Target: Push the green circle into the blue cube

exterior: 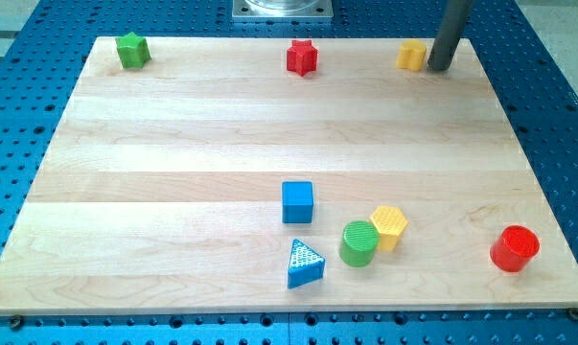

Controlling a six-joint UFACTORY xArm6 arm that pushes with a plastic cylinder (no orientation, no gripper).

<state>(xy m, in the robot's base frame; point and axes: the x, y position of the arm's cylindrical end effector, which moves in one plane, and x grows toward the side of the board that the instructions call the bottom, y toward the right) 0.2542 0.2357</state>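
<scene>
A: Entry, single camera view. Going from the view's left: what sits on the pale wooden surface (pixel 173 144)?

B: Top left corner, a green star-shaped block (pixel 132 50). Top centre, a red star-shaped block (pixel 302 57). Further right along the top edge, a yellow heart-like block (pixel 412 56).

A: And the arm?

B: There are no jaws on this rig, so nothing is held. It ends in a straight dark rod, and my tip (pixel 439 67) stands just beside the yellow heart-like block, on its right side. I cannot tell whether the two touch.

A: Lower half of the surface?

B: The blue cube (pixel 297 202) is near the centre, slightly toward the view's bottom. Below it, close to the bottom edge, lies a blue triangular block (pixel 305 264) with a pale ribbed top face. To the right of that, the green circle (pixel 358 242), a short upright cylinder. It touches a yellow hexagonal block (pixel 389 227) on its upper right.

A: Position of the green circle against the blue cube?

B: Down and to the right of it, near but apart, a gap of bare wood between. My tip is well apart from both, at the view's top right.

A: Anything further right?

B: A red cylinder (pixel 515 248), alone near the bottom right corner.

A: Labels, writing?

B: None readable on any block or the surface.
</scene>
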